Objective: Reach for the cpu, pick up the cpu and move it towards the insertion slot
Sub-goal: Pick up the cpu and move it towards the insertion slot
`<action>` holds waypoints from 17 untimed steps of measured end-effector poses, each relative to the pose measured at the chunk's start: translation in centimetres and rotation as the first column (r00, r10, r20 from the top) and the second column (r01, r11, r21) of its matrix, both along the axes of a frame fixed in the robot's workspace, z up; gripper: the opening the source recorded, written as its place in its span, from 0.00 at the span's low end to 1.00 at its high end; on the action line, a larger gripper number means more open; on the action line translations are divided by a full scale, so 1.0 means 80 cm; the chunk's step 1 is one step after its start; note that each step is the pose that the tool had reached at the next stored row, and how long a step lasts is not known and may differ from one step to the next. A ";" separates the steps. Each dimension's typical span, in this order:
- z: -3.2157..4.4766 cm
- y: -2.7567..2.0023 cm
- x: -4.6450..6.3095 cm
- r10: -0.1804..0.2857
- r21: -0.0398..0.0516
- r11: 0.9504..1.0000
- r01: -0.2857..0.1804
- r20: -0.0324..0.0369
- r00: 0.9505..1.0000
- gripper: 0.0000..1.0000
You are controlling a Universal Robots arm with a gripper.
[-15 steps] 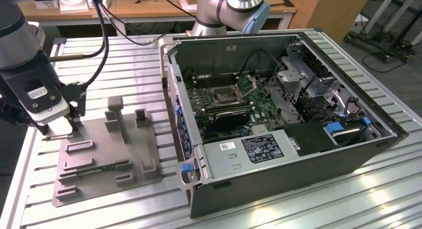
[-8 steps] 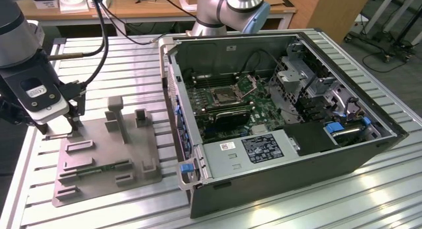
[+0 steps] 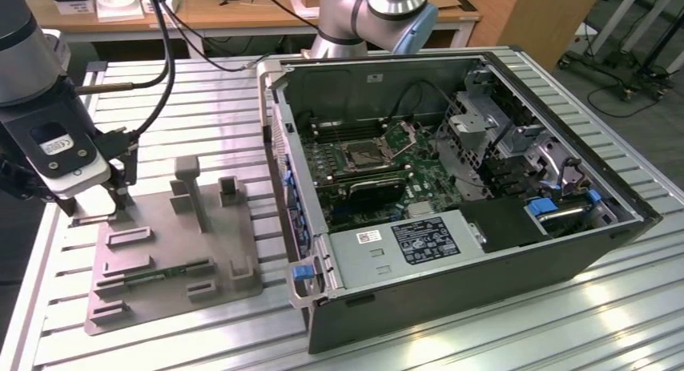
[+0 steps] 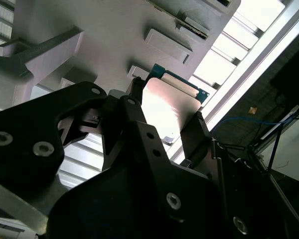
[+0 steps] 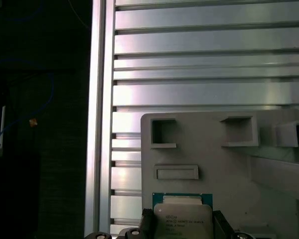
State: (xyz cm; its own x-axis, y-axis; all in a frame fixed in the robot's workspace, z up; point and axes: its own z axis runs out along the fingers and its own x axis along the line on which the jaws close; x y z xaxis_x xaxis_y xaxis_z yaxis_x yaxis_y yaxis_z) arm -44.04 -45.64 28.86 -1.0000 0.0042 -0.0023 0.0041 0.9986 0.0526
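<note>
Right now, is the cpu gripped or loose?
Gripped: in the second wrist view the gripper pinches the cpu by two opposite edges.

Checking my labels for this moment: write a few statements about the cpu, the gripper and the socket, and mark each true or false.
1. The cpu sits between the jaws of the gripper. True.
2. The cpu rests in the insertion slot. False: it is with the gripper at the grey tray.
3. The computer case lies open, its board exposed. True.
4. The gripper is inside the computer case. False: it is outside the case, toward the exterior view's left.
</note>
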 end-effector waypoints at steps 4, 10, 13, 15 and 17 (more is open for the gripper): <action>0.0004 0.0000 0.000 0.000 0.000 1.000 0.000 0.000 1.000 0.55; 0.0056 0.0000 0.000 0.000 0.000 1.000 0.000 0.000 1.000 0.55; 0.0104 0.0000 0.000 0.000 0.000 1.000 0.000 0.000 1.000 0.55; 0.0135 0.0000 0.000 0.000 0.000 1.000 0.000 0.000 1.000 0.55; 0.0170 0.0000 0.000 0.000 0.000 1.000 0.000 0.000 1.000 0.55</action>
